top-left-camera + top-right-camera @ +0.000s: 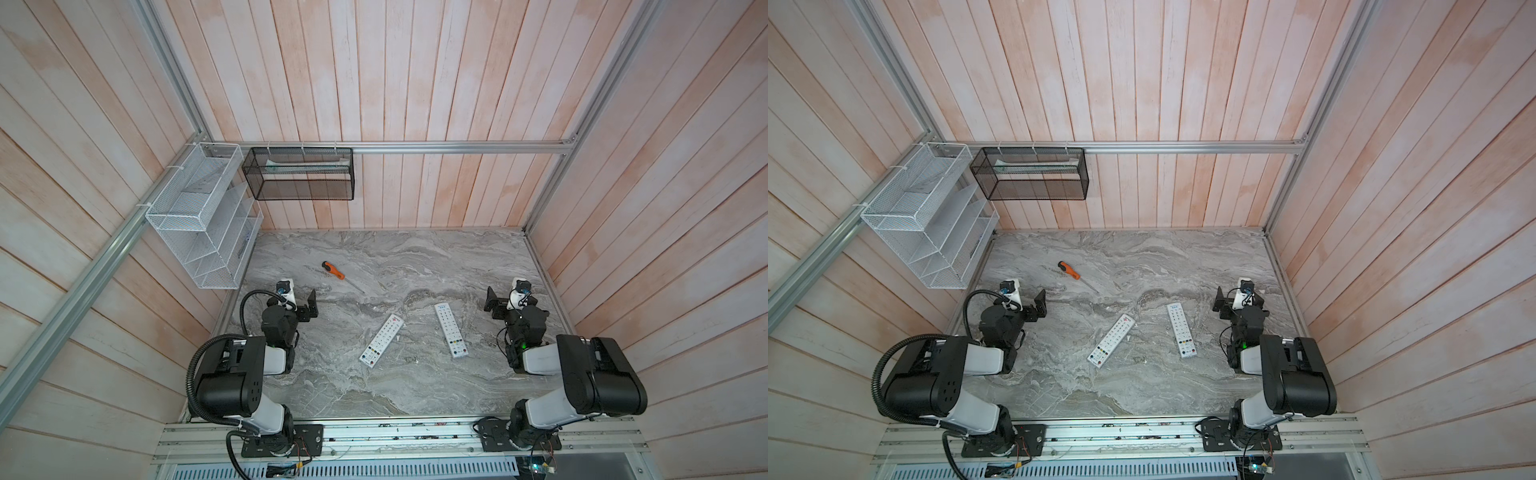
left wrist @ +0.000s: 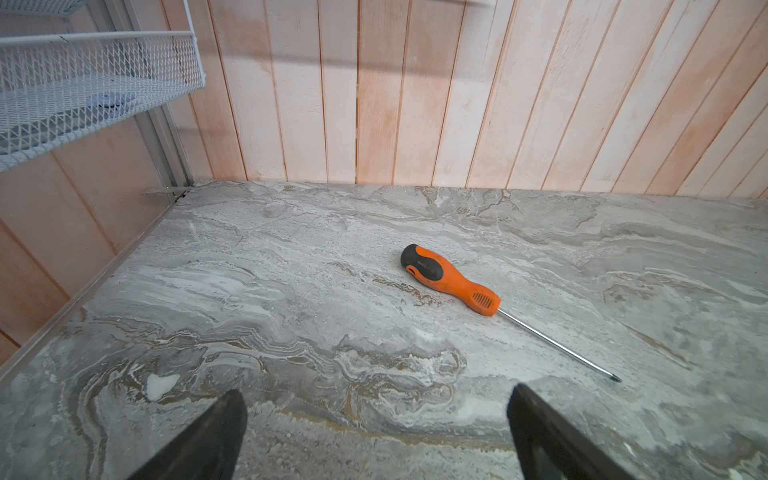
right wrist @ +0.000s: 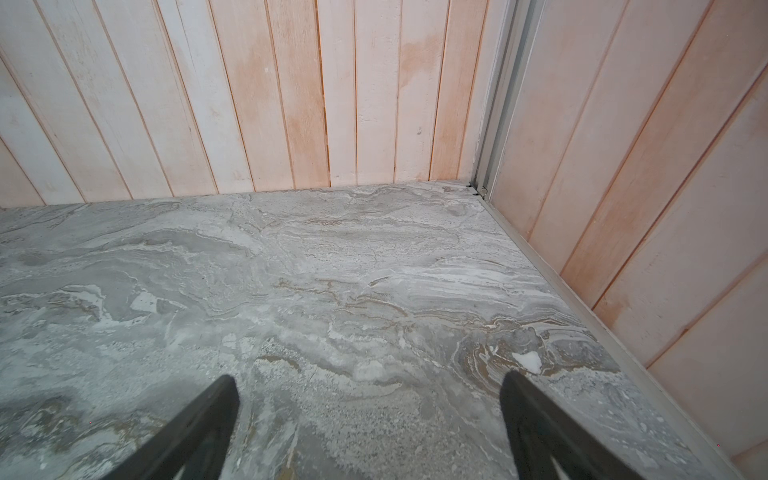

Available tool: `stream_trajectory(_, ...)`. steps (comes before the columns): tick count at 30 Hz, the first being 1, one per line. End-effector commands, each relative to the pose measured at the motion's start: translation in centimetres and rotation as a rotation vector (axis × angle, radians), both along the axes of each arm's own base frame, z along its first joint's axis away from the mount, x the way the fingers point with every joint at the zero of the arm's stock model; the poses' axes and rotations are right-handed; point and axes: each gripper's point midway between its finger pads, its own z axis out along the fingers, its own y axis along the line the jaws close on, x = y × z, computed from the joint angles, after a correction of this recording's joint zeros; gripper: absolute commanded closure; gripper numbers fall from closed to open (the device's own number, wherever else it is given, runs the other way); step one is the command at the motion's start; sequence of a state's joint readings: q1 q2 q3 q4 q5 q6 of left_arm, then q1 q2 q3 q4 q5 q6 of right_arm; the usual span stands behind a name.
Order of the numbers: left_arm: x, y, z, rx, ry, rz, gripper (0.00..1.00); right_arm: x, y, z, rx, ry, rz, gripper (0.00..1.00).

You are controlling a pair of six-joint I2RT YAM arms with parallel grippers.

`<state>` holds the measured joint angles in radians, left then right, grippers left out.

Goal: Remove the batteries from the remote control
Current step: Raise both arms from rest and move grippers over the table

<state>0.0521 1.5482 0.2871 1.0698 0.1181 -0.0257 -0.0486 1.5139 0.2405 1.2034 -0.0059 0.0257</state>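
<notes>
Closest to you, a ribbed aluminium rail (image 1: 415, 436) carries both arm bases (image 1: 528, 432), glossy black housings joined by smooth white shells. Beyond it spreads the desk (image 1: 415, 390), a flat slab veined in grey marble swirls. Two slim white rectangular remotes lie on it, keys up: the left remote (image 1: 382, 341) slanted, its coloured buttons toward you, and the right remote (image 1: 451, 330) near it but not touching. You cannot see the batteries; both remotes' backs face the desk.

Further out, the left end effector (image 2: 376, 395) has its dark wedge-shaped fingers (image 2: 208, 440) spread wide, holding nothing. The right end effector (image 3: 370, 380) gapes just as wide over bare marble, gripping nothing. Past the left one lies a screwdriver (image 2: 451, 280), with a rubbery orange-and-black handle and a thin steel shaft.

At the far-left corner hang a white wire-mesh rack (image 1: 195, 216) and a black mesh basket (image 1: 299, 174), against pale pink-washed wooden planks (image 1: 415, 83).
</notes>
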Motion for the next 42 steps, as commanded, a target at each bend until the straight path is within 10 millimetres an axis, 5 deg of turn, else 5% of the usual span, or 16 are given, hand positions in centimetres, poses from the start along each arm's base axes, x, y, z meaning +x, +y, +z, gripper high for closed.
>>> stream_trajectory(1, 0.3, 0.2, 1.1, 0.016, -0.037, 0.009, 0.00, 0.2, 0.1, -0.1, 0.007, 0.005, 0.010, 0.02)
stream_trajectory(14, 0.3, 0.0, 2.0, 0.020, -0.038, 0.008, 0.00, 0.0, -0.2, 0.8, 0.006, -0.021, -0.007, 0.02)
stream_trajectory(20, 0.9, 2.5, 4.7, -0.039, 0.018, 0.171, 0.00, 0.9, -2.0, 3.2, 0.032, 0.019, -0.114, 0.02)
stream_trajectory(25, 0.1, 4.5, 6.7, -0.272, 0.018, 0.338, 0.00, 0.8, -3.7, 5.0, 0.266, 0.055, -0.261, 0.02)
stream_trajectory(28, 0.1, 4.4, 7.3, -0.403, 0.074, 0.368, 0.00, 1.3, -2.4, 6.1, 0.321, 0.134, -0.206, 0.02)
stream_trajectory(32, 0.8, 1.3, 8.0, -0.520, 0.198, 0.229, 0.00, 1.6, 0.1, 7.6, 0.403, 0.243, -0.094, 0.02)
stream_trajectory(42, 2.0, -2.2, 7.4, -0.552, 0.504, 0.105, 0.00, -0.2, 7.4, 8.8, 0.618, 0.433, 0.255, 0.02)
